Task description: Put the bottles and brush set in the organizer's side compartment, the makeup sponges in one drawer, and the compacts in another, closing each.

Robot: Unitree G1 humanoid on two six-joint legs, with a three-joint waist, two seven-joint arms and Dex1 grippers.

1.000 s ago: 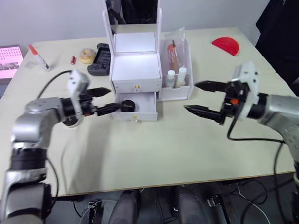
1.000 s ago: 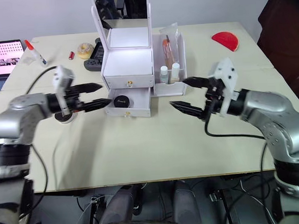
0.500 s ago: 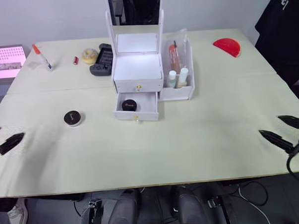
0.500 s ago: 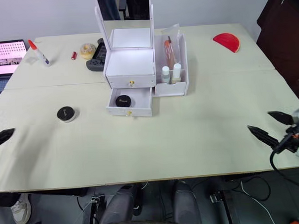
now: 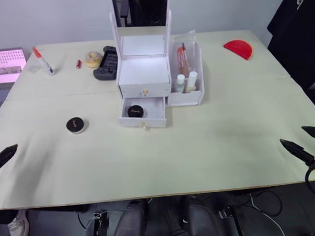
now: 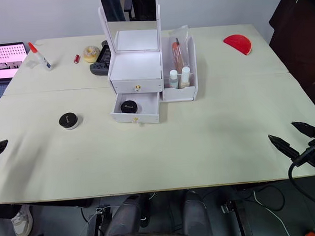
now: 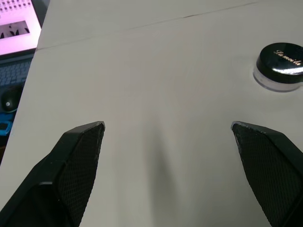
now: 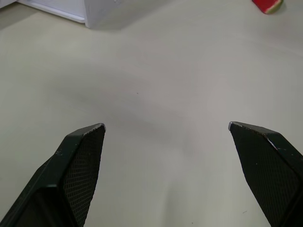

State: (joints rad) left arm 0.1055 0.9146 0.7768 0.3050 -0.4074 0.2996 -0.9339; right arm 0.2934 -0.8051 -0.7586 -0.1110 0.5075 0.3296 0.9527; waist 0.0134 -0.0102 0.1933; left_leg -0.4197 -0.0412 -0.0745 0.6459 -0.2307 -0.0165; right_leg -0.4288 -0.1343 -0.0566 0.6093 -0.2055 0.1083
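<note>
The white organizer [image 5: 144, 71] stands at the table's middle back, upper drawer shut and lower drawer [image 5: 145, 114] pulled open. One black compact [image 5: 136, 110] lies in the open drawer. The other compact [image 5: 75, 124] sits on the table to its left, also in the left wrist view [image 7: 279, 60]. Two bottles [image 5: 186, 82] and the brush set [image 5: 183, 55] stand in the side compartment [image 5: 187, 99]. The makeup sponges are out of view. My left gripper [image 7: 167, 124] is open and empty at the near left edge. My right gripper [image 5: 292, 134] is open and empty near the right front edge.
Along the back left lie a red-tipped glue bottle [image 5: 42, 60], a small red stick [image 5: 79, 63], a yellowish donut and a black device [image 5: 107, 63]. A red half-round object [image 5: 238, 48] sits back right. A pink-lit screen [image 5: 3, 64] borders the far left.
Both arms have drawn back from the organizer to the table's near left and right edges. Over the last half second they slid slightly further out. The compacts and drawer have not moved.
</note>
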